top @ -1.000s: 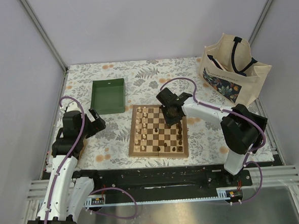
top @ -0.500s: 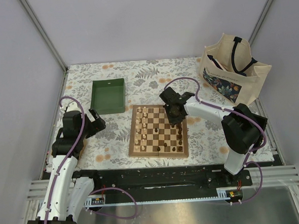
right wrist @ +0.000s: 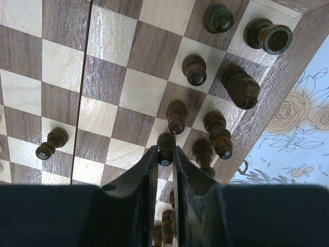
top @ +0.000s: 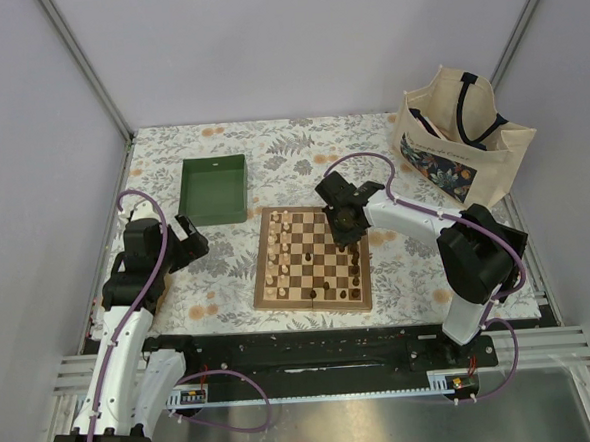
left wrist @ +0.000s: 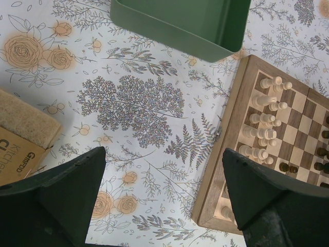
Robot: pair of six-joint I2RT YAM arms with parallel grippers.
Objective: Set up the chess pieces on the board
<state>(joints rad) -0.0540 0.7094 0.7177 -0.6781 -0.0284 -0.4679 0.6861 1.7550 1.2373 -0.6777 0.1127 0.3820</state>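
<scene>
– On the flower-printed desk [top: 229, 285], what lies at the middle?

– A wooden board [top: 311, 259] of light and dark squares lies flat between the two arms, with a fold seam across it. Pale pieces [top: 280, 252] stand in two files along its left side. Dark pieces [top: 355, 267] cluster along its right side, and a few more stand near its front edge.

– Where is the right claw [top: 342, 228]?

– It is over the far right part of the board, pointing down. Its wrist camera shows the two fingers pressed almost together, pinching the round head of one dark piece [right wrist: 165, 149] near the board's right border. Whether that piece's base touches its square cannot be told. Several other dark chessmen stand just beside it. One lone dark pawn [right wrist: 50, 145] stands well apart, toward the middle of the board.

– And the left claw [left wrist: 163, 151]?

– It hovers off the board to the left, above bare cloth, with its fingers spread wide and nothing between them. Its camera sees the board's left edge to one side. A tan scrub pad [left wrist: 20, 139] in a cardboard sleeve shows at the other side.

– Anything else on the desk?

– A green tray [top: 214, 189] sits beyond the board's far left corner, apart from it. A cream tote bag [top: 460, 136] with dark handles stands in the far right corner.
</scene>
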